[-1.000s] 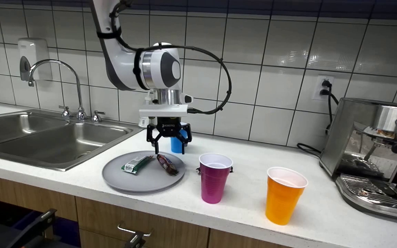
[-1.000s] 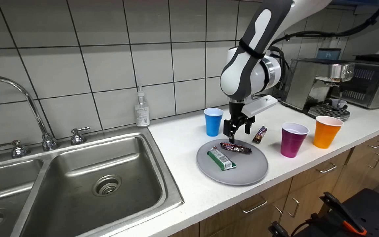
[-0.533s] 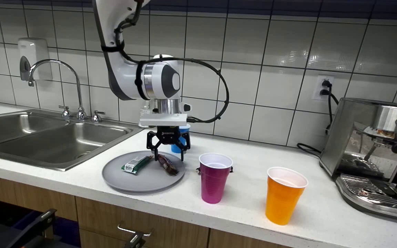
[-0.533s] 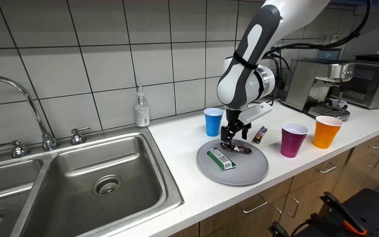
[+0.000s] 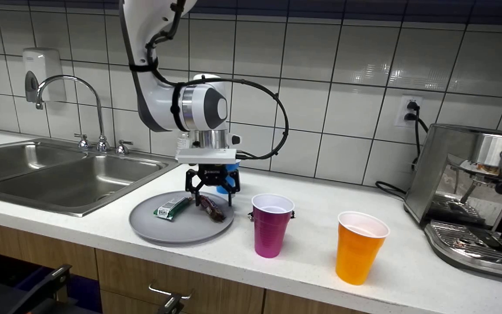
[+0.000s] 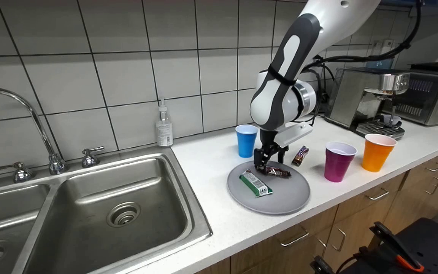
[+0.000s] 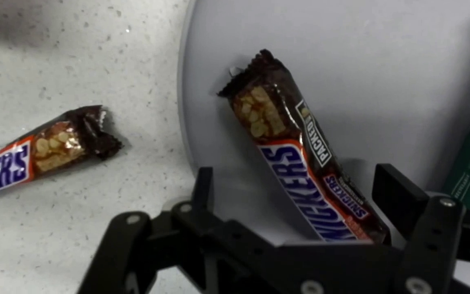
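Observation:
My gripper (image 5: 213,201) is open and low over the back part of a round grey plate (image 5: 181,235). A brown Snickers bar (image 7: 276,118) lies on the plate and runs between the spread fingers in the wrist view; the right finger (image 7: 398,196) is close beside it. Its near end is hidden by the gripper body. The bar also shows in both exterior views (image 5: 211,209) (image 6: 278,172). A green-wrapped bar (image 6: 256,183) lies on the plate beside it. Another Snickers bar (image 7: 55,151) lies on the counter off the plate, mostly hidden behind the magenta cup in an exterior view.
A blue cup (image 6: 246,142) stands behind the gripper near the wall. A magenta cup (image 5: 270,231) and an orange cup (image 5: 357,253) stand beside the plate. A double sink (image 6: 188,213) with faucet and soap bottle (image 6: 164,131) is on one side, an espresso machine (image 5: 464,174) on the other.
My gripper has moved down toward the plate, its open fingers now at the level of the Snickers bar. The bars, plate and cups have not moved.

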